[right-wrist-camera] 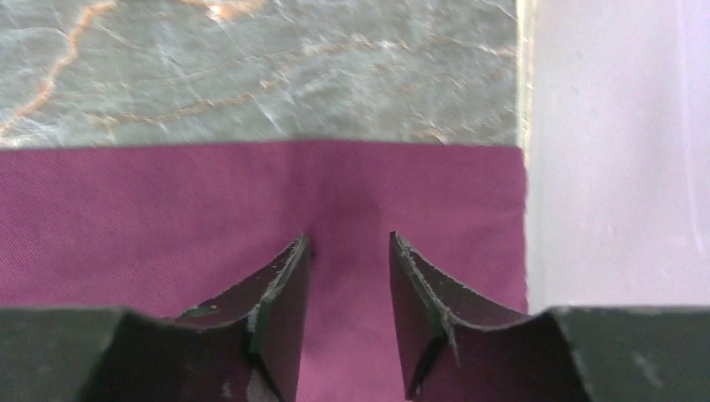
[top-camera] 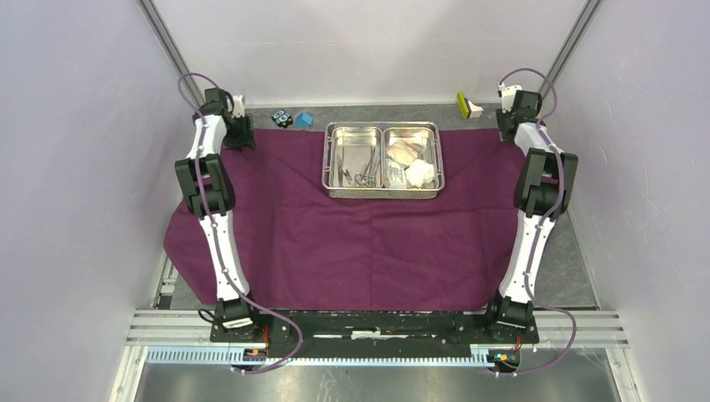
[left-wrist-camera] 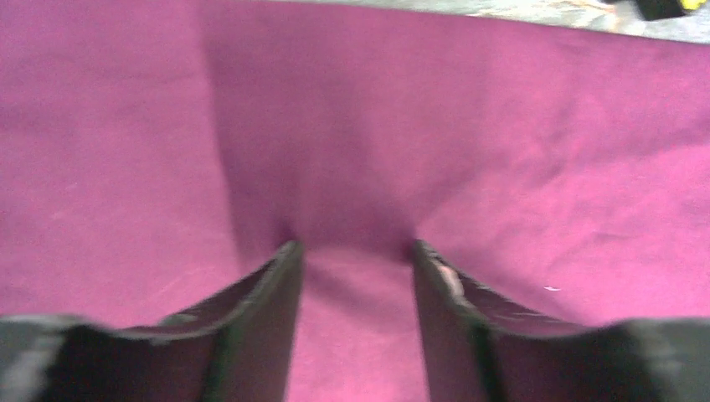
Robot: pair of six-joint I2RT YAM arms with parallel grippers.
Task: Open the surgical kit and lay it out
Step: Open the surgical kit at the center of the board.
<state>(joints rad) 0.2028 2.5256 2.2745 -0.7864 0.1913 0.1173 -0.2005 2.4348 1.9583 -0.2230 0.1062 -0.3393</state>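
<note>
Room: pale lilac walls (top-camera: 75,167) close you in on the left, back and right.
Table: its grey, veined top (top-camera: 578,268) shows bare in a strip along the far edge and down the right side.
Frame: a silver slotted rail (top-camera: 377,322) runs along the near edge under both arm bases.
Purple cloth wrap (top-camera: 352,243): spread open over most of the table, creased, its left side bulging outward.
Steel tray (top-camera: 382,126): it stands on the far middle of the cloth, with its two compartments side by side.
Left compartment: your forceps (top-camera: 366,176) and tweezers (top-camera: 345,172) lie close together.
Right compartment: the white packet (top-camera: 395,174) lies by the divider, with gauze wads (top-camera: 420,173) just beside it.
Left gripper (left-wrist-camera: 356,251): at the cloth's far left corner, jaws apart, tips low over the fabric, nothing pinched.
Right gripper (right-wrist-camera: 349,243): at the far right corner, jaws apart above the cloth's edge, holding nothing.
Strays: a blue block (top-camera: 303,120) and a black-and-blue object (top-camera: 282,118) sit on bare table just past the cloth's far edge.
</note>
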